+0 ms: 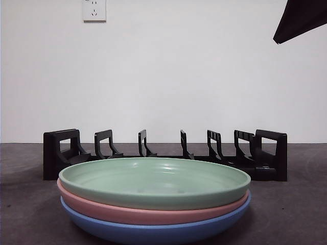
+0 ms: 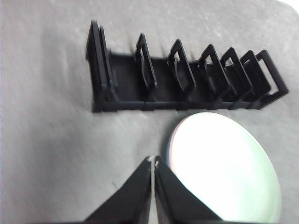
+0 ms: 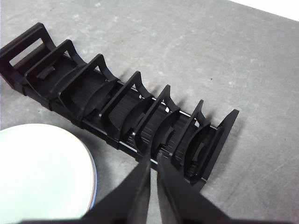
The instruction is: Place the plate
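Observation:
A stack of three plates stands at the table's front: a green plate (image 1: 153, 181) on top, a pink plate (image 1: 148, 214) under it, a blue plate (image 1: 153, 232) at the bottom. Behind it lies a black slotted plate rack (image 1: 163, 153), with nothing in its slots. The stack's green top shows in the left wrist view (image 2: 224, 168) and in the right wrist view (image 3: 42, 172). My left gripper (image 2: 153, 161) is shut and empty, high above the table beside the stack. My right gripper (image 3: 153, 156) is shut and empty, high above the rack (image 3: 121, 112).
The grey table (image 1: 30, 204) runs to a white wall with a socket (image 1: 94, 10). A black arm tip (image 1: 299, 20) shows at the top right corner of the front view. The rack also shows in the left wrist view (image 2: 182, 81).

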Motion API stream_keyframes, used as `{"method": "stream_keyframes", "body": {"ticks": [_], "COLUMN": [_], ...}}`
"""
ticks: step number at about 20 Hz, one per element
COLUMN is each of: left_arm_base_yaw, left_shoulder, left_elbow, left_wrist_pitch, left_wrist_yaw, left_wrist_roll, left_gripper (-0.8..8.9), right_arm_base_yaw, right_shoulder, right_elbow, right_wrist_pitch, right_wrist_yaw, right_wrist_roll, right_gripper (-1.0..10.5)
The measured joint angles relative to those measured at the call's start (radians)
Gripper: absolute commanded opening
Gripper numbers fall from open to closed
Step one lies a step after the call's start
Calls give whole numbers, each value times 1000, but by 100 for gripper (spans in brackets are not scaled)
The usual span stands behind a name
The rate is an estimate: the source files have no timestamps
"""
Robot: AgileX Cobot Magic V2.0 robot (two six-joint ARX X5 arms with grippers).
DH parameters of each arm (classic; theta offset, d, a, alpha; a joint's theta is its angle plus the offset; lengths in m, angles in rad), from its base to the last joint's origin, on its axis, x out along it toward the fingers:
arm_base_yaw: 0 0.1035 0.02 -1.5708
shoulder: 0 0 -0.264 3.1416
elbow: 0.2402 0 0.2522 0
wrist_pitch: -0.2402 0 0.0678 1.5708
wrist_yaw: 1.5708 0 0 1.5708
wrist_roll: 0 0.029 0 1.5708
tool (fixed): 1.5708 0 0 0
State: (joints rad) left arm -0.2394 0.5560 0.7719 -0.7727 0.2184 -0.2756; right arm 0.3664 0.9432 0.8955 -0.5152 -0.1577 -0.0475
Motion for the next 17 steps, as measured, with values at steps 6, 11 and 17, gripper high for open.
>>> {"method": "stream_keyframes", "body": {"ticks": [6, 11, 17], "left_arm_base_yaw": [124, 238, 261], "left_shoulder": [-360, -552, -552], "left_elbow": [-476, -716, -740], "left_wrist_pitch": [549, 583, 600], "left_wrist_yaw": [-62, -65, -74], "left_wrist_roll": [190, 209, 209], "left_gripper": [7, 7, 7], "right_arm_base_yaw": [0, 0, 0], "right_shoulder": [0, 0, 0], "right_elbow": [0, 0, 0], "right_wrist_pitch": [0, 0, 4], "right_wrist_yaw": [0, 0, 0], "right_wrist_roll": [0, 0, 0], "right_gripper": [21, 21, 21]}}
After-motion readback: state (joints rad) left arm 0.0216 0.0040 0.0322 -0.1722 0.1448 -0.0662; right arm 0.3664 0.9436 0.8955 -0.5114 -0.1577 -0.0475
